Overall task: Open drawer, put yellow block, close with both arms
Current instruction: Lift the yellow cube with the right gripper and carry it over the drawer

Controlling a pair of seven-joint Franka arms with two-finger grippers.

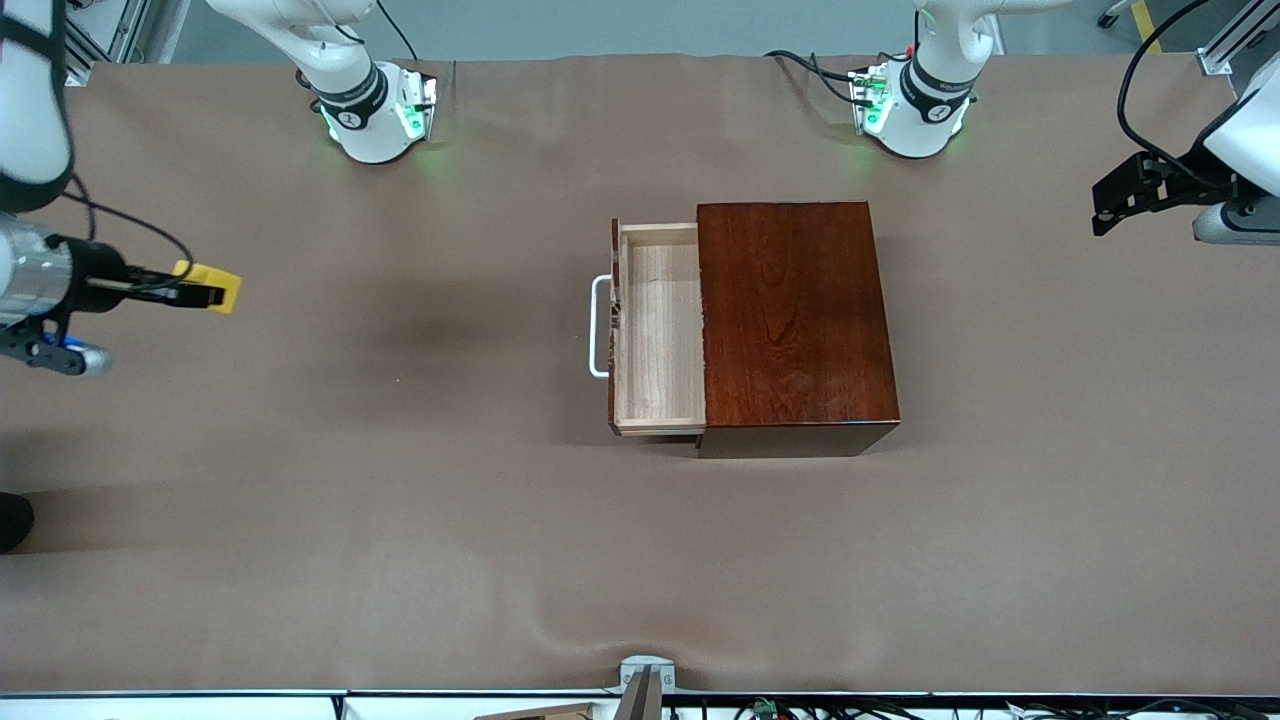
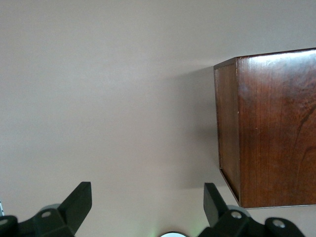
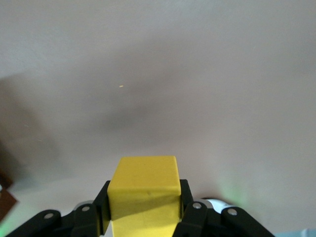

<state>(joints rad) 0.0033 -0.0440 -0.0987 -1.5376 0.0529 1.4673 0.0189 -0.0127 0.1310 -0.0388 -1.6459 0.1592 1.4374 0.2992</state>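
The drawer (image 1: 655,340) stands pulled out of the dark wooden box (image 1: 795,320), toward the right arm's end of the table. Its pale tray holds nothing and its white handle (image 1: 598,327) faces that end. My right gripper (image 1: 205,290) is shut on the yellow block (image 1: 222,288) over the bare table at the right arm's end. In the right wrist view the yellow block (image 3: 143,190) sits squarely between the black fingers (image 3: 183,202). My left gripper (image 1: 1108,210) hangs open over the left arm's end. In the left wrist view the left gripper (image 2: 147,202) holds nothing, with the box (image 2: 271,128) off to one side.
Brown cloth (image 1: 400,520) covers the whole table. The two arm bases (image 1: 375,115) (image 1: 915,110) glow green along the edge farthest from the front camera. A small metal bracket (image 1: 645,675) sits at the nearest edge.
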